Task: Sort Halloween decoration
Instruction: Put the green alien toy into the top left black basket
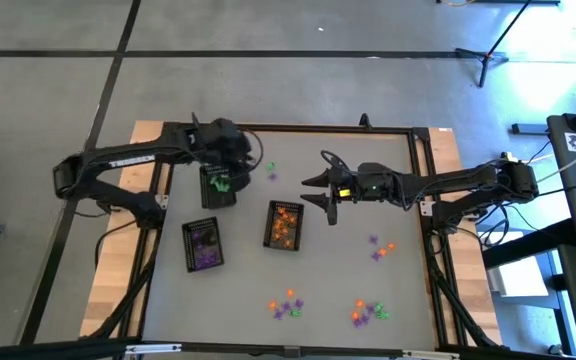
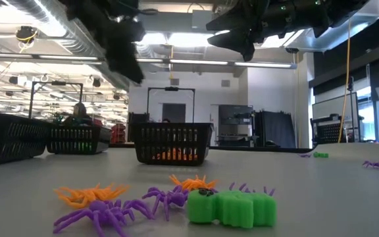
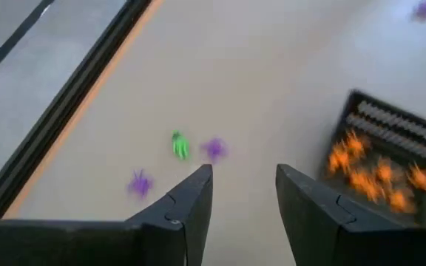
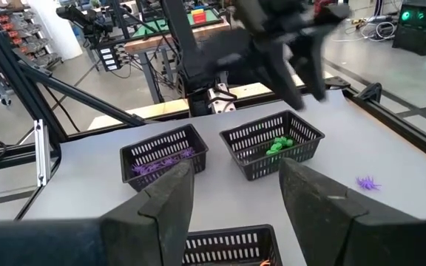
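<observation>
We find the left pincer [image 1: 230, 152] raised above the counter [image 1: 368, 215], beside the black basket holding green trinkets [image 1: 219, 185]. Its fingers [image 3: 191, 199] stand apart with nothing between them. Seen past them, a green trinket [image 3: 179, 145] and two purple spiders [image 3: 214, 149] lie loose on the counter, and the basket of orange spiders [image 1: 285, 223] sits off to one side.

We note the right pincer [image 1: 320, 185] hovering just beside the orange basket, at its far corner from the left pincer. Its fingers [image 4: 170, 193] are likewise spread and empty. Ahead of it lie the green basket and the basket of purple spiders [image 1: 204, 243]; one purple spider [image 4: 367, 182] lies loose on the counter to the side of the green basket.

The unsorted trinkets lie well apart from both pincers. A small purple and orange group [image 1: 380, 246] sits on the counter below the right arm. Two mixed clusters rest near the counter's front edge: both of orange and purple spiders [image 1: 286, 303] and green pieces [image 1: 368, 311]. In the low view, the nearest cluster shows an orange spider [image 2: 89, 194], purple spiders and a chunky green piece [image 2: 231, 207].
</observation>
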Tool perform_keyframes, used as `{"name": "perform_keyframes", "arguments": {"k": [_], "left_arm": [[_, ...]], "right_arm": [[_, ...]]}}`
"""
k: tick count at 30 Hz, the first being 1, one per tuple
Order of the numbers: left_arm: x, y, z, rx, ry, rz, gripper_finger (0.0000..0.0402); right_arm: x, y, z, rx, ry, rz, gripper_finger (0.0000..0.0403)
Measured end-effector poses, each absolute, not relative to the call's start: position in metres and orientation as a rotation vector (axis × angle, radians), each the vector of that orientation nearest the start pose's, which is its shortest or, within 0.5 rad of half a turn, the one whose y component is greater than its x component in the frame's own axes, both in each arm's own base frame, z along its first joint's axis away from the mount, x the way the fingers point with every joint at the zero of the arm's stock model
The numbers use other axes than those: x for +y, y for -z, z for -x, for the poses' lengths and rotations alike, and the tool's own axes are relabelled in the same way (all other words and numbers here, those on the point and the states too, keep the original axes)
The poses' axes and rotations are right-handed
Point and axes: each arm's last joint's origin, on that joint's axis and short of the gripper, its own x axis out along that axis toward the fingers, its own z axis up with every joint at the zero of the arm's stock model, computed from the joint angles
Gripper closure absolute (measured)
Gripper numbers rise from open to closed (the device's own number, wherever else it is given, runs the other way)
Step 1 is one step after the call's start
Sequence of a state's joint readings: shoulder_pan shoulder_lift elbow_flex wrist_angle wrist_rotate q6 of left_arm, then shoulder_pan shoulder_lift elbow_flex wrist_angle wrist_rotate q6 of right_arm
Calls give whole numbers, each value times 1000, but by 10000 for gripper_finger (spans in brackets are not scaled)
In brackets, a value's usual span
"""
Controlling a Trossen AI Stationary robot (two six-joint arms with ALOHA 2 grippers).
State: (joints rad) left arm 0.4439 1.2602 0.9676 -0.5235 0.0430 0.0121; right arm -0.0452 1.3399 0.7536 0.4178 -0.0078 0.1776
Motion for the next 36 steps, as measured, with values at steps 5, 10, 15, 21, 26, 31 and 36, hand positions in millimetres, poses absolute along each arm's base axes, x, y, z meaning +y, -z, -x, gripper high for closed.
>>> {"name": "perform_keyframes", "arguments": {"k": [5,10,15,21,26,31,36], "left_arm": [[133,-239,-258,836,-397,197,260],[156,-198,-272,911,-457,282,260],[172,-167,-280,948,-487,317,260],[178,-146,-291,919,-501,354,260],[181,-134,-295,921,-522,379,260],[182,-122,-297,947,-535,404,260],[181,-116,-300,957,-553,383,274]], "right_arm": [[-13,-259,-292,163,52,-182,205],[-13,-259,-292,163,52,-182,205],[-13,-259,-292,164,52,-182,205],[-13,-259,-292,165,53,-179,205],[-13,-259,-292,166,53,-179,205],[-13,-259,-292,166,55,-179,205],[-14,-259,-292,164,79,-177,205]]}}
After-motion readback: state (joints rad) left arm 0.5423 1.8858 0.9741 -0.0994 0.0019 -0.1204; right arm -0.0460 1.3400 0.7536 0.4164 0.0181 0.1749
